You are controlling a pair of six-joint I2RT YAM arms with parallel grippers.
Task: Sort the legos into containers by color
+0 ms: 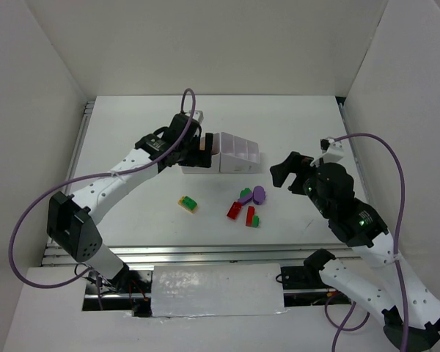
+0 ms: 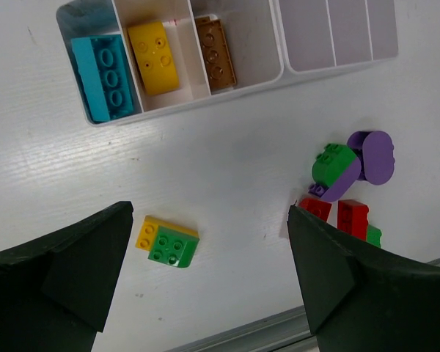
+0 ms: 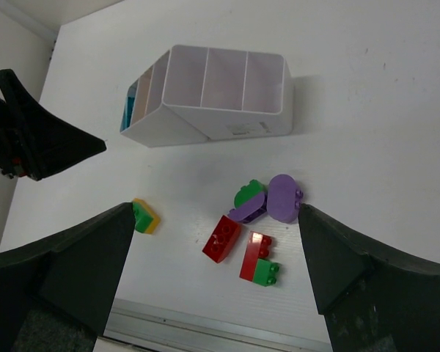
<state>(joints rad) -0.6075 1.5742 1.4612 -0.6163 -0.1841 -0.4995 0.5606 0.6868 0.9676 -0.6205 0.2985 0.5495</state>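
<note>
Hovering near tray, left gripper spread wide, empty. Blue brick, yellow brick, brown brick each in own end slot. Right gripper wide open, empty. Red-green-purple pile lies between arms, nearer right gripper, just to its left. Yellow-green pair sits apart, nearer left arm.

a robotics lab test cell: plain white panels wall in a white table at the left, top and right of the frame. aluminium rails edge the table, and purple cables loop off the left arm and right arm.
</note>
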